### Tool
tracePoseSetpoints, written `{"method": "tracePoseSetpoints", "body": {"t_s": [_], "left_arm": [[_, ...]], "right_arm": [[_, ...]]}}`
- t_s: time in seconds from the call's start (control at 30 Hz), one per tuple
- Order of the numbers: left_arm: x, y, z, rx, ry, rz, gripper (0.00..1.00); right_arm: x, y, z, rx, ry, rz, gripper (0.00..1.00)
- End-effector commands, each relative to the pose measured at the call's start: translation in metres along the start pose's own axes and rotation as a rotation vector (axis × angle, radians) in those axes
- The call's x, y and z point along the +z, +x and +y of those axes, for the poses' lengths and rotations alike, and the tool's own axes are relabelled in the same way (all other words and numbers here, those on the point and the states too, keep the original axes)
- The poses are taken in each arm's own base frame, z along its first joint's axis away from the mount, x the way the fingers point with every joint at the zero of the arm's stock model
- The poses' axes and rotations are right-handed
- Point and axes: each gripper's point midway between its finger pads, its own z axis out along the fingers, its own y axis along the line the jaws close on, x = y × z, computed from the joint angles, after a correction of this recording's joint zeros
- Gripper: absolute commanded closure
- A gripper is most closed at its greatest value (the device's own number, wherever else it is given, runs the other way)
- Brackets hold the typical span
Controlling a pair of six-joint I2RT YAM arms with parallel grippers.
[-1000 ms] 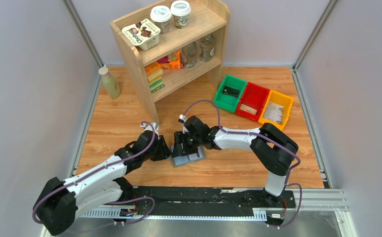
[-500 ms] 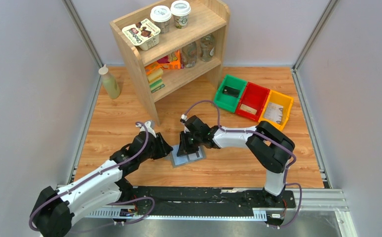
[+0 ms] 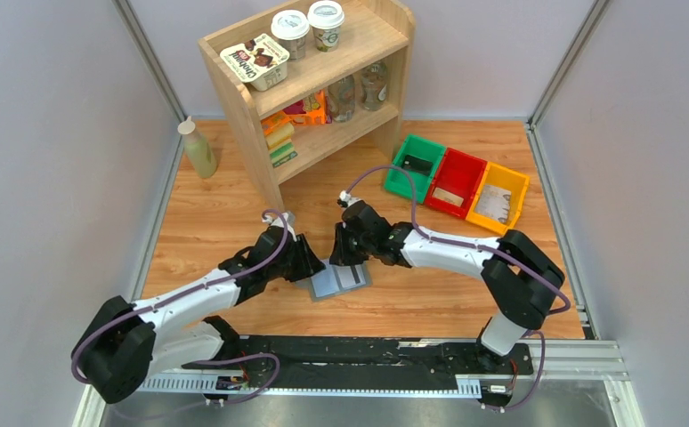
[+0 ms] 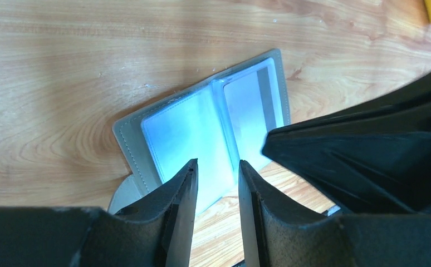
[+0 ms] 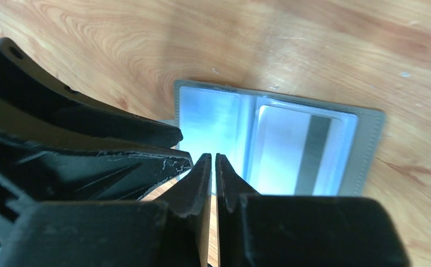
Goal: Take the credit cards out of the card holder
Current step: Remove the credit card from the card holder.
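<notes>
the card holder (image 4: 186, 139) lies open on the surface (image 5: 313, 44), just ahead of both hands. the left hand (image 4: 218, 167) hovers with its fingers a little apart, gripping nothing. the right hand (image 5: 214, 158) has its fingers nearly together, nothing visible between. a striped card (image 5: 305, 150) sits in the pocket farther from the left hand, so the task looks unfinished.

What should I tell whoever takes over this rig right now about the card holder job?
Left gripper: open, over the card holder.
Right gripper: shut, nothing visibly held, also above it.
The holder lies opened flat between the two grippers.
Done: holder is open.
One striped card sits in one pocket; the other pocket looks empty.
Left: pull that card out.
</notes>
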Motion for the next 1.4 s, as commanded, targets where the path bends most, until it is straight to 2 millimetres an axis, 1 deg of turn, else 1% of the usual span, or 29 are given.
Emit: {"method": "tracePoseSetpoints", "body": {"t_s": [0.0,0.03,0.07,0.17,0.27,0.33,0.5,0.53,0.67,0.7,0.83,0.97,1.13,1.23,1.27,1.37], "left_arm": [[0.006,-0.008,-0.019,-0.023,0.06,0.001,0.6],[0.008,-0.005,-0.017,-0.023,0.052,0.015,0.6],[0.009,-0.007,-0.022,-0.021,0.076,0.011,0.6],[0.014,-0.007,-0.028,-0.015,0.102,0.022,0.6],[0.019,-0.005,-0.033,-0.02,0.126,0.044,0.55],[0.024,-0.001,-0.031,-0.032,0.123,0.06,0.52],[0.034,0.005,-0.03,-0.058,0.126,0.09,0.5],[0.035,0.007,-0.028,-0.065,0.121,0.096,0.5],[0.04,0.013,-0.016,-0.098,0.085,0.103,0.5],[0.041,0.017,-0.012,-0.106,0.074,0.109,0.51],[0.044,0.024,-0.004,-0.144,0.07,0.125,0.57],[0.043,0.024,-0.004,-0.163,0.09,0.107,0.58],[0.041,0.02,-0.011,-0.181,0.136,0.085,0.58],[0.04,0.02,-0.014,-0.19,0.161,0.078,0.59],[0.04,0.021,-0.013,-0.192,0.163,0.079,0.6],[0.036,0.016,-0.02,-0.2,0.202,0.057,0.64]], "right_arm": [[-0.016,-0.01,-0.025,-0.022,0.117,-0.072,0.9],[-0.017,-0.01,-0.028,-0.018,0.124,-0.07,0.89],[-0.017,-0.012,-0.038,-0.011,0.158,-0.087,0.88],[-0.018,-0.007,-0.05,0.007,0.182,-0.078,0.88],[-0.02,-0.005,-0.06,0.019,0.2,-0.077,0.87],[-0.021,-0.003,-0.067,0.032,0.21,-0.076,0.87],[-0.02,0.001,-0.075,0.043,0.211,-0.066,0.87],[-0.019,0.006,-0.071,0.043,0.186,-0.039,0.87],[-0.015,0.011,-0.069,0.045,0.162,-0.021,0.86],[-0.015,0.012,-0.07,0.046,0.162,-0.016,0.86],[-0.016,0.014,-0.069,0.041,0.152,-0.009,0.85],[-0.016,0.012,-0.06,0.031,0.106,-0.003,0.83],[-0.015,0.014,-0.048,0.029,0.045,0.017,0.8],[-0.016,0.011,-0.043,0.028,0.024,0.013,0.8],[-0.016,0.011,-0.043,0.026,0.024,0.011,0.8],[-0.015,0.011,-0.046,0.025,0.042,0.014,0.8]]}}
